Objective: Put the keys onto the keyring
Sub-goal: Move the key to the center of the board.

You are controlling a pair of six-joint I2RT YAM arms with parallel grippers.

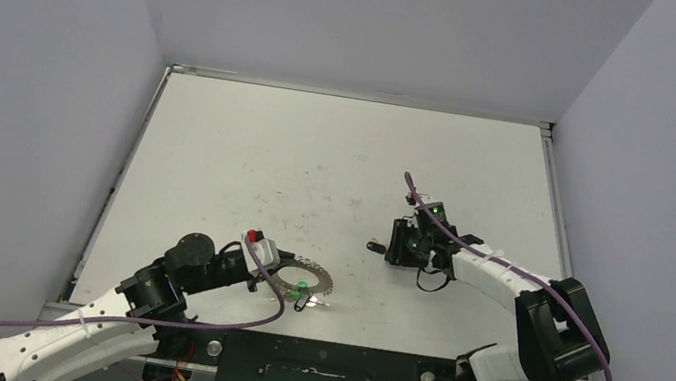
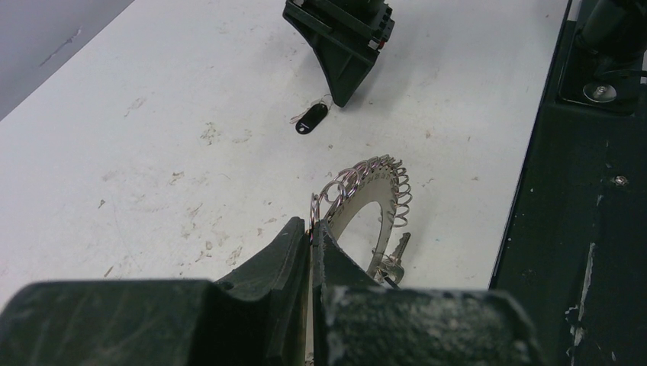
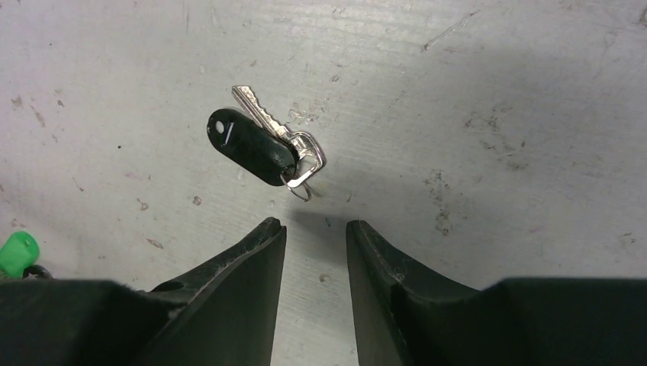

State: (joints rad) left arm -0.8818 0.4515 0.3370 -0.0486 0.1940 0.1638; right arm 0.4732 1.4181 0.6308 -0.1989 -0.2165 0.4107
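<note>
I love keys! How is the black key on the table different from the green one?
The black key has a black head; the green key has a bright green one. The black key lies alone on the table, just ahead of the right pincer, whose fingers stand apart; the green key hangs on the keyring, which the left pincer pinches. Both are tiny, but only the black one rests on the table.

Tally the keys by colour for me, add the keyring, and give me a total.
Green key: 1
Black key: 2
Keyring: 1
Total: 4
</note>
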